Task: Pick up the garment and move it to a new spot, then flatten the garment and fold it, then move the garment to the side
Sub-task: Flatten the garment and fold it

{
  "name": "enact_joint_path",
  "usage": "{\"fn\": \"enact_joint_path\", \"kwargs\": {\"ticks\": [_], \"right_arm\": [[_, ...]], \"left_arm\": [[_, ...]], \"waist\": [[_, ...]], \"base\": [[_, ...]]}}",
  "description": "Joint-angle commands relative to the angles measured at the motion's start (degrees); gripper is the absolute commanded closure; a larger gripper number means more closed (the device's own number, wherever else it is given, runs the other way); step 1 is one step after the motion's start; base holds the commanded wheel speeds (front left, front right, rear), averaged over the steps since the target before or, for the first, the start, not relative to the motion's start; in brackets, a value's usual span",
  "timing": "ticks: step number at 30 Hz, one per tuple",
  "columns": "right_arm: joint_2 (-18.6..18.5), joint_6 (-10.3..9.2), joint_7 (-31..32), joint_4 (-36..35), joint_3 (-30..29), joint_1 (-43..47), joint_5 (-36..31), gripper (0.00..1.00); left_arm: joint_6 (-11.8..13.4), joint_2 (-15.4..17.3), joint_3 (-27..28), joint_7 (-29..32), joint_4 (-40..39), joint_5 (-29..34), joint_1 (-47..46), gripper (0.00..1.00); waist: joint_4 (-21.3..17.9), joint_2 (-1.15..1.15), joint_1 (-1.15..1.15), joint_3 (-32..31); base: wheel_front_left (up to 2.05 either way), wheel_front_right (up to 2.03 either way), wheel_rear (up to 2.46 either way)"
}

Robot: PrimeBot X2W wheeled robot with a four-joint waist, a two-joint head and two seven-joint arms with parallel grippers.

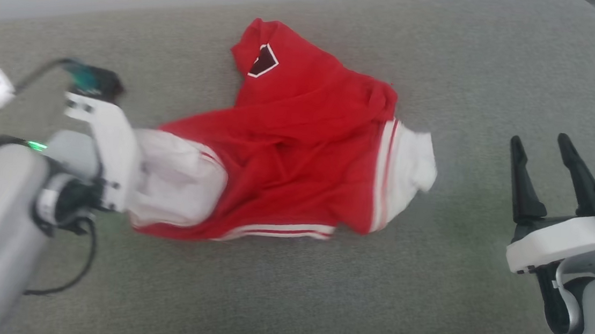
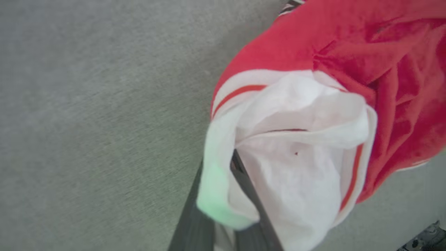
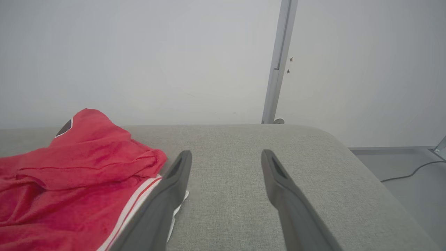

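Upholstery of grey woven fabric (image 1: 286, 295) spans the frame, a padded surface with a rounded corner at upper right. A bright red thin-fabric T-shirt (image 1: 300, 135) with white short sleeves and red-and-white striped trim lies crumpled at its centre. At lower left, the left gripper (image 2: 223, 195) pinches the hem of one white sleeve (image 1: 178, 178) between its dark fingers (image 2: 251, 195). At right, the right gripper (image 1: 540, 150) sits apart from the cloth, its two fingers spread wide. A small dark patch edged in white (image 1: 263, 61) shows near the shirt's top.
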Motion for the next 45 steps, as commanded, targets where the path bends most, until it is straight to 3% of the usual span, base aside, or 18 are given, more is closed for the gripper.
{"fn": "enact_joint_path", "kwargs": {"ticks": [1, 8, 13, 14, 15, 16, 17, 24, 35, 44, 45], "right_arm": [[-0.21, -0.02, 0.32, -0.41, -0.25, 0.41, -0.04, 0.0], [-0.32, -0.02, 1.36, -1.58, -0.83, 1.11, -0.29, 0.0], [-0.45, -0.02, 1.78, -2.12, -0.63, 0.96, -0.42, 0.0], [-0.53, -0.02, 1.82, -2.18, -0.58, 0.86, -0.4, 0.0], [-0.54, -0.02, 1.83, -2.2, -0.6, 0.75, -0.34, 0.0], [-0.64, -0.02, 1.88, -2.2, -0.49, 0.66, -0.38, 0.0], [-0.71, -0.02, 1.9, -2.18, -0.42, 0.6, -0.44, 0.0], [-0.83, -0.02, 1.07, -2.24, 0.04, 1.6, -0.66, 0.0], [-0.37, -0.02, 0.82, -2.42, 0.88, 2.51, -0.83, 0.0], [0.06, -0.02, 0.62, -2.56, 1.36, 1.94, -0.63, 0.0], [0.02, -0.02, 0.55, -2.53, 1.27, 1.81, -0.62, 0.0]], "left_arm": [[0.61, 0.79, 0.86, -0.48, -0.36, -0.5, 0.48, 1.0], [5.42, 5.83, 7.28, -2.3, -2.41, -3.1, 5.75, 1.0], [5.24, 5.8, 9.47, -4.74, 0.22, -5.08, 9.66, 1.0], [4.74, 5.62, 9.51, -5.49, 0.9, -5.16, 9.8, 0.88], [4.08, 5.52, 9.32, -6.22, 1.52, -5.01, 9.8, 0.54], [3.93, 5.12, 9.35, -6.57, 2.61, -5.22, 9.76, 0.12], [3.47, 4.83, 9.18, -6.86, 3.35, -5.33, 9.54, 0.0], [2.31, 5.52, 7.11, -4.76, 4.01, -3.6, 6.16, 0.0], [5.72, 5.93, 1.93, 5.43, -4.89, -1.16, 3.12, 0.0], [7.02, 6.36, -2.09, 8.4, -2.89, 1.66, 4.95, 0.0], [6.98, 6.23, -2.44, 8.54, -2.02, 1.64, 5.29, 0.21]], "waist": [[0.74, 0.0, 0.0, -0.17], [2.88, 0.0, 0.0, -0.2], [3.74, 0.0, 0.0, 0.05], [3.91, 0.0, 0.0, 0.1], [4.08, 0.0, 0.0, 0.09], [4.23, 0.0, 0.0, 0.03], [4.35, 0.0, 0.0, -0.06], [5.08, 0.0, 0.0, -1.82], [4.54, 0.0, 0.0, -2.68], [2.13, 0.0, 0.0, -1.23], [1.97, 0.0, 0.0, -1.05]], "base": [[0.0, 0.0, 0.0], [0.0, 0.0, 0.0], [0.0, 0.0, 0.0], [0.0, 0.0, 0.0], [0.0, 0.0, 0.0], [0.0, 0.0, 0.0], [0.0, 0.0, 0.0], [0.0, 0.0, 0.0], [0.0, 0.0, 0.0], [0.0, 0.0, 0.0], [0.0, 0.0, 0.0]]}}
